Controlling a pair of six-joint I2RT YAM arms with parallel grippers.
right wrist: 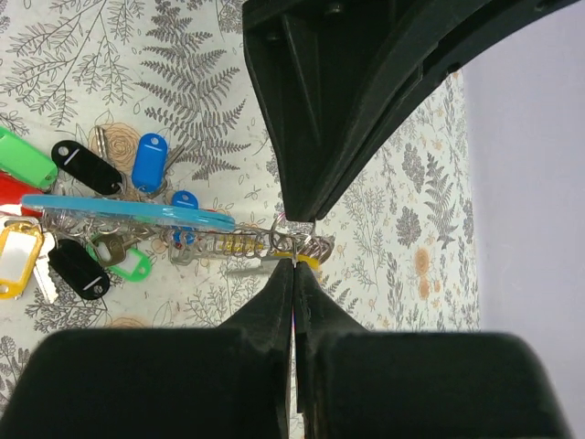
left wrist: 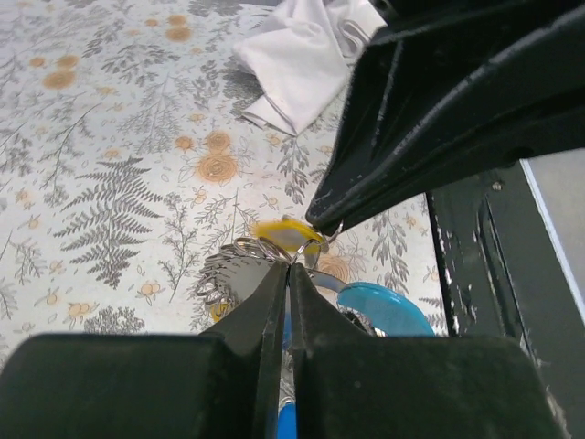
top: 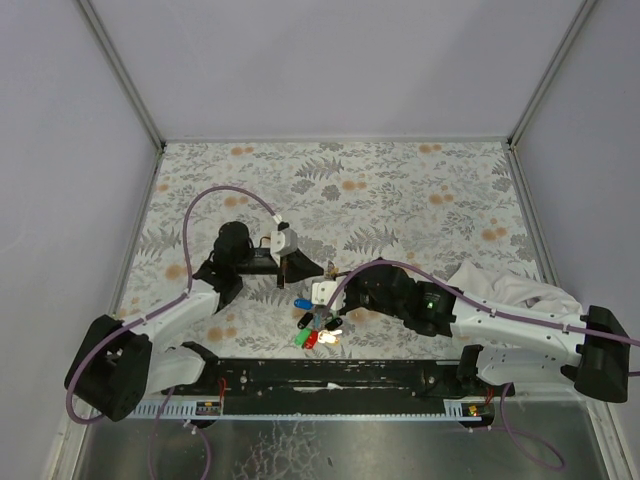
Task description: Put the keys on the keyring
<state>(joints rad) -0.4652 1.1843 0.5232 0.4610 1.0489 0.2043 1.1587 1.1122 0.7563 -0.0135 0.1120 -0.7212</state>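
Metal glints where the two arms meet: the keyring (right wrist: pixel 294 240), a small coil of wire, is held well above the fern-printed table (top: pixel 400 190) between both sets of fingertips. The left gripper (left wrist: pixel 289 267) has its jaws pressed fully together, and their tips nip the coiled edge of the keyring. The right gripper (right wrist: pixel 294 263) is closed just as tightly, no gap between its fingers. It comes at the keyring from the opposite side, so the two tips almost touch. The yellow-headed key (right wrist: pixel 308 261) lies right against the right gripper's tips (whether it is truly pinched there, or only the ring wire is, I cannot tell).

From the keyring a blue strap (right wrist: pixel 128 206) hangs down above the table. The rest of the keys (right wrist: pixel 186 199) bunch below the strap, well back from the keyring. With them lie plastic tags: a blue tag (right wrist: pixel 149 162), a black tag (right wrist: pixel 87 166), a green tag (right wrist: pixel 23 155) and a yellow tag (right wrist: pixel 18 251). A crumpled white cloth (top: pixel 510 285) lies well away from the keyring, over the right arm.
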